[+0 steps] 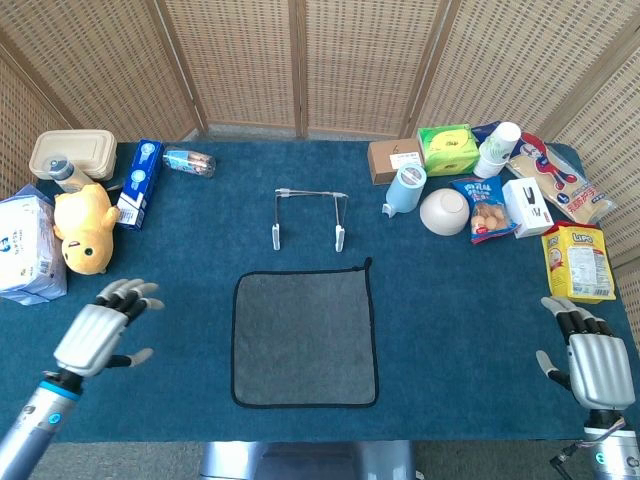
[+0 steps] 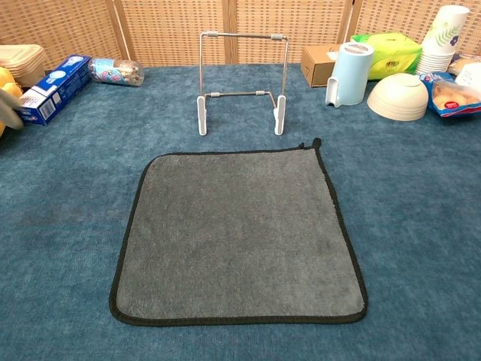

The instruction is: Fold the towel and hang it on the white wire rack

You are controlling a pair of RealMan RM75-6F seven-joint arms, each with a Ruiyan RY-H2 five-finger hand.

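Note:
A grey towel (image 1: 305, 337) with a black hem lies flat and unfolded on the blue table; the chest view shows the towel (image 2: 239, 232) filling the middle. The white wire rack (image 1: 309, 218) stands upright just behind it, and in the chest view the rack (image 2: 241, 81) is bare. My left hand (image 1: 102, 334) hovers left of the towel with fingers spread, holding nothing. Over the table's right front corner, far from the towel, my right hand (image 1: 594, 362) is open too. A blurred fingertip (image 2: 9, 111) shows at the chest view's left edge.
A yellow plush toy (image 1: 82, 228), blue box (image 1: 139, 183), bottle (image 1: 189, 161) and tissue pack (image 1: 24, 246) sit at the left. At the right are a bowl (image 1: 444, 211), blue pitcher (image 1: 405, 189), cardboard box (image 1: 394, 159), snack bags (image 1: 482, 208) and a yellow packet (image 1: 577, 262).

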